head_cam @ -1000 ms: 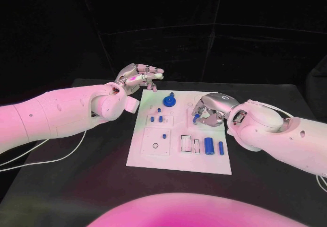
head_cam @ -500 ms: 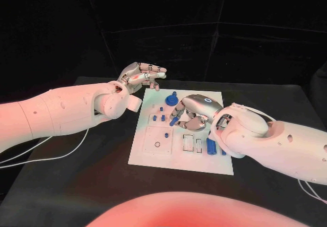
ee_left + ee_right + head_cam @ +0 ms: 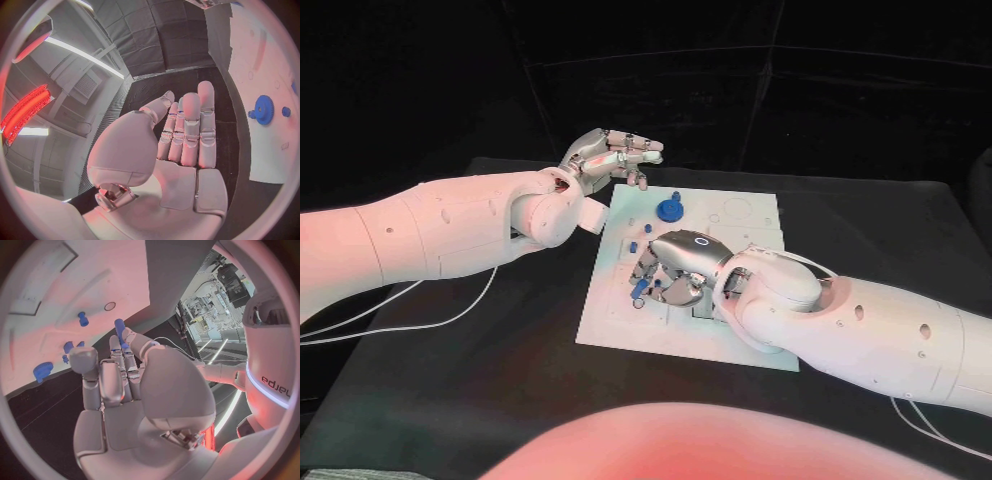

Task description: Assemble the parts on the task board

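From the head camera I see the task board [image 3: 740, 215] lying in the middle of the black table [image 3: 473, 370]. My right hand [image 3: 672, 268] is down over the board's middle, palm turned toward the surface, fingers curled. A small blue peg [image 3: 640, 288] shows at its fingertips, just above the board, and I read it as pinched there. A blue gear [image 3: 669, 210] stands on the board's far part, well apart from that hand. My left hand [image 3: 610, 158] is raised beyond the board's far left corner, fingers loosely bent, with nothing in them that I can make out.

On the left wrist camera, the left hand [image 3: 181, 145] has its fingers straight and side by side, the thumb standing out beside them, clear of the palm, and it grips nothing. The blue gear [image 3: 263, 109] sits on the white board beyond the fingertips, not touching them.

On the right wrist camera, the right hand [image 3: 119, 385] holds the blue peg [image 3: 119, 331] upright between the thumb and the fingertips; the peg pokes out past them toward the board. Other blue parts [image 3: 67, 347] lie on the board beside the fingers, apart from them.
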Robot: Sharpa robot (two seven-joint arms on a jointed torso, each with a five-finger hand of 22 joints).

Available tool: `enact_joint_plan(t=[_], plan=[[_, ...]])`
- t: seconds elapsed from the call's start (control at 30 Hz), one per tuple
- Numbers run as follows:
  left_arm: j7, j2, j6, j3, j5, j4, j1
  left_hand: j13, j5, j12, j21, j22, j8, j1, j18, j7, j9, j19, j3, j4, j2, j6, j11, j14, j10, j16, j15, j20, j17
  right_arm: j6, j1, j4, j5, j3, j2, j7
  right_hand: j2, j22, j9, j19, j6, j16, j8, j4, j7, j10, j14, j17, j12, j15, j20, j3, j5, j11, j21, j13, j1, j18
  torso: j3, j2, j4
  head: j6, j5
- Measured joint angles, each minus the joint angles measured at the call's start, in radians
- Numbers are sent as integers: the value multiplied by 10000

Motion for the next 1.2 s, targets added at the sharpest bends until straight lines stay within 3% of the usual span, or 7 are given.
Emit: enact_joint_plan(t=[0.47, 0.93, 1.07, 1.2], plan=[[0, 8, 3, 1, 0, -5, 2, 0, 0, 0, 0, 1, 0, 0, 0, 0, 0, 0, 0, 0, 0, 0, 0, 0, 0, 0, 0, 0, 1, 530, -121, -418, -433, -35, 263, -45, -2, -20, 8, -1, -44, 0, -29, -13, 30, 0, 0, -22, -59, 0, 0, 13, 35, 1, 0, -8, -1, 0, 4, -6, -2, -88, 103], [0, 15, 8, 1, 0, -9, 2, 0, 0, 0, 0, 1, 0, 0, 0, 0, 0, 0, 0, 0, 0, 0, 0, 0, 0, 0, 0, 0, 1, 822, -159, -597, -852, -52, 480, -462, -4, -35, -1, -1, -73, -1, -86, -14, 33, -1, 0, -61, -61, 1, 0, 10, 32, 2, 0, -16, -2, 0, 3, -6, -9, -96, 143], [-1, 15, 9, 1, 1, -10, 2, 0, 0, 0, 0, 2, 0, 0, 0, 0, 0, 0, 0, 0, 0, 0, 0, 0, 0, 0, 0, 0, 1, 841, -163, -611, -971, -165, 529, -547, -4, -34, -2, -1, -87, -1, -107, -14, 22, -2, 0, -61, -62, 1, 0, 8, 31, 2, 0, -21, -2, 0, 3, -6, -12, -96, 152], [-2, 17, 11, 1, 1, -9, 2, 0, 0, 0, 0, 2, 0, 0, 0, 0, 0, 0, 0, 0, 0, 0, 0, 0, 0, 0, 0, 0, 1, 837, -146, -610, -1100, -205, 579, -604, -57, -62, -8, -1, -102, -2, -116, -14, 30, -37, 0, -88, -115, 1, 0, 8, 31, 37, 0, -16, -56, 1, 3, -6, -14, -97, 157]])
